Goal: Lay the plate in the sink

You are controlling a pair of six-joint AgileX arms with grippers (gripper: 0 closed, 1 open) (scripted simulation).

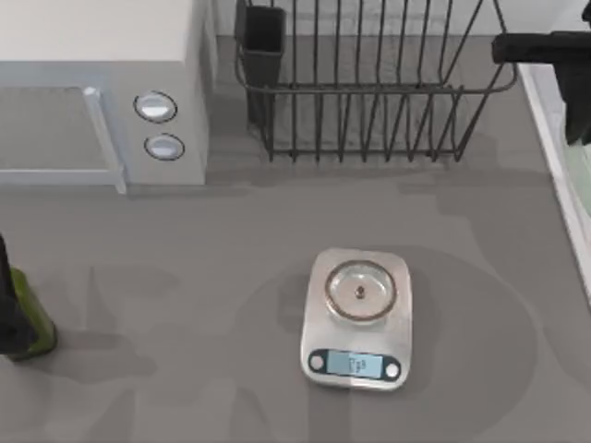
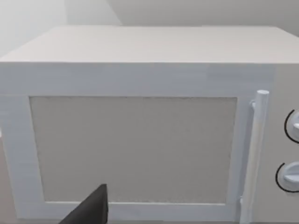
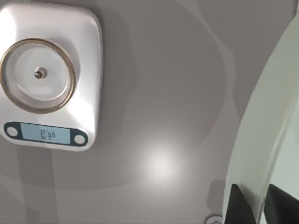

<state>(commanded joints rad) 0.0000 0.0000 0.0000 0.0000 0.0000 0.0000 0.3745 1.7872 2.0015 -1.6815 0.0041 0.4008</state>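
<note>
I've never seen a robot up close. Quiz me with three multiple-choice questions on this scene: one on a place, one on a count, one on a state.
1. Where is the silver steel kitchen scale?
A table's left edge
B mid-table
C far right corner

2. How many round knobs are on the white box-shaped microwave?
A one
B two
C four

3. What is the state of the pale mint-green round plate?
A lying on the scale
B gripped at its rim
C under the microwave

Answers:
1. B: it stands centrally in the top view.
2. B: two knobs, one below the other.
3. B: the right gripper clamps its rim.
</note>
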